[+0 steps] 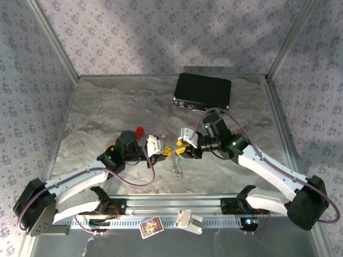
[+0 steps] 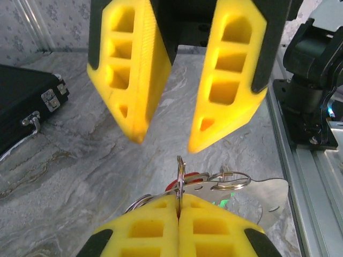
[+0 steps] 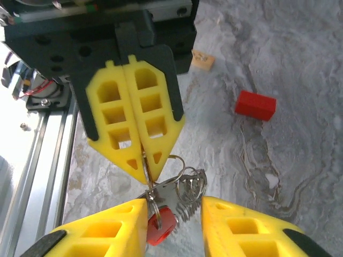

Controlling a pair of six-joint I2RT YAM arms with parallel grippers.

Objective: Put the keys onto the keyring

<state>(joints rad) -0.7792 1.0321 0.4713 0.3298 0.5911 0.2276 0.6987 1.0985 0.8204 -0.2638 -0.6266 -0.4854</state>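
Keys (image 3: 172, 199) hang in a small bunch at the lower centre of the right wrist view. The bunch is silvery shafts, a few wire loops and one red head, low between the right gripper's (image 3: 174, 208) yellow fingers. Those fingers stand apart; I cannot tell whether the red head touches the left-hand one.

The table (image 1: 107, 107), grey and marbled, takes the middle of the top view, with a rail (image 1: 171, 203) along its lower edge. The case (image 1: 202, 91), black, lies at upper centre-right, well apart from the rest. Both arms reach in from the lower corners and meet at the centre, their tips close together.

The left gripper (image 2: 179, 208) is at the bottom of the left wrist view. Its fingers are pressed together on the keyring, a thin split ring (image 2: 180, 171) that stands edge-on above the tips, and the bunch spreads to the right of this ring. A key (image 2: 274, 194), a pale silvery flat shape with dots along its edge, shows at the lower right of that view, part of the bunch. Whether the keyring is joined to the bunch I cannot tell.

A card (image 1: 150, 226) and a white piece (image 1: 187, 219) lie below the rail. The block (image 3: 255, 104), red, sits at the upper right of the right wrist view, with a tan tile (image 3: 202, 59) up and to its left.
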